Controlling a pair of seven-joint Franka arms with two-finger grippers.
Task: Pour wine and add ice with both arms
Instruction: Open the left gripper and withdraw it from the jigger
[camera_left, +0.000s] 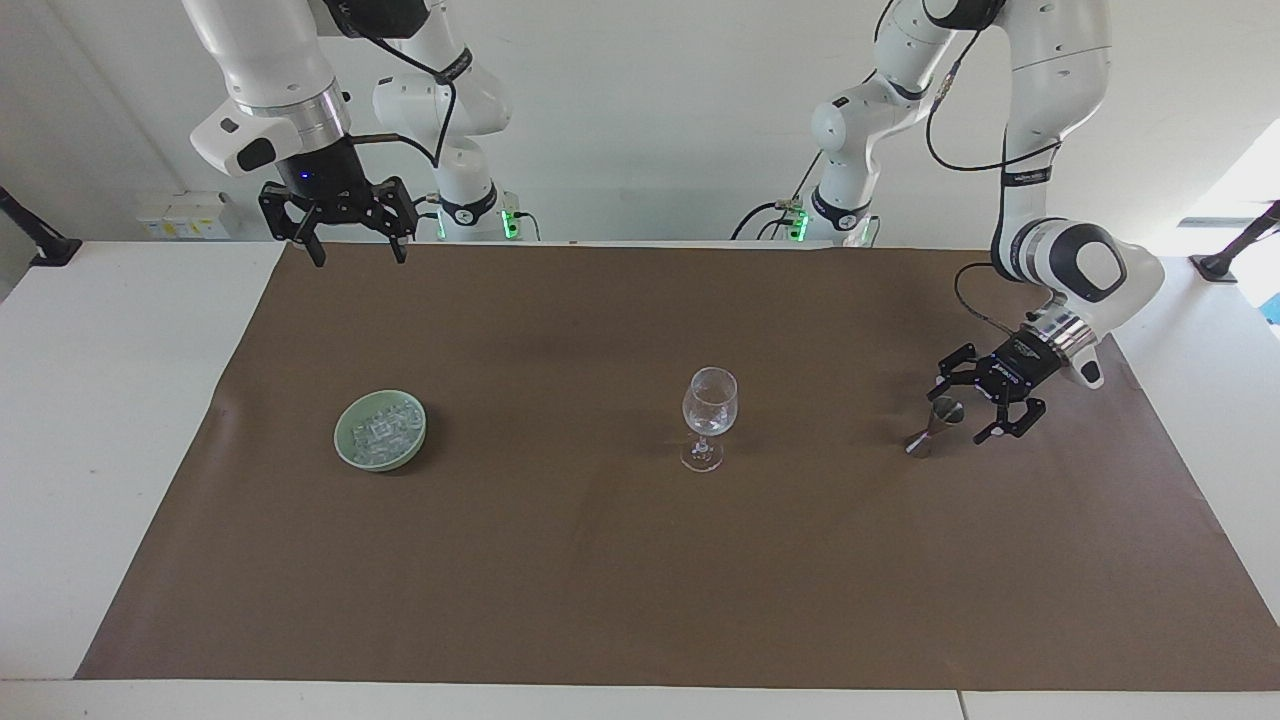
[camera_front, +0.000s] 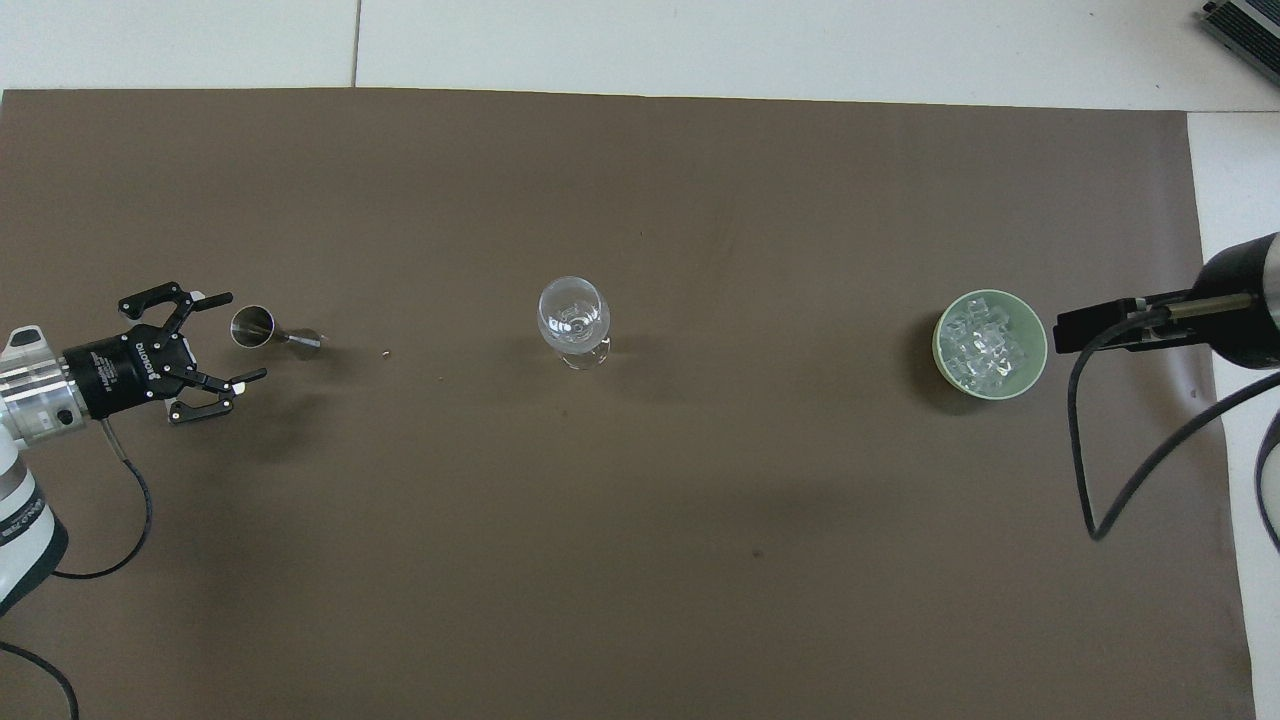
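left gripper (camera_left: 972, 404) fingers wide beside jigger (camera_left: 936, 424) | right gripper (camera_left: 350, 249) fingers wide, waiting aloft

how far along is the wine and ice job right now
Done, as it looks: the metal jigger stands on the mat, free of the open left claw beside it. The wine glass looks clear, so a pour can't be confirmed. In hand: nothing. Left: the ice sits heaped in the green bowl; the open right claw waits raised.
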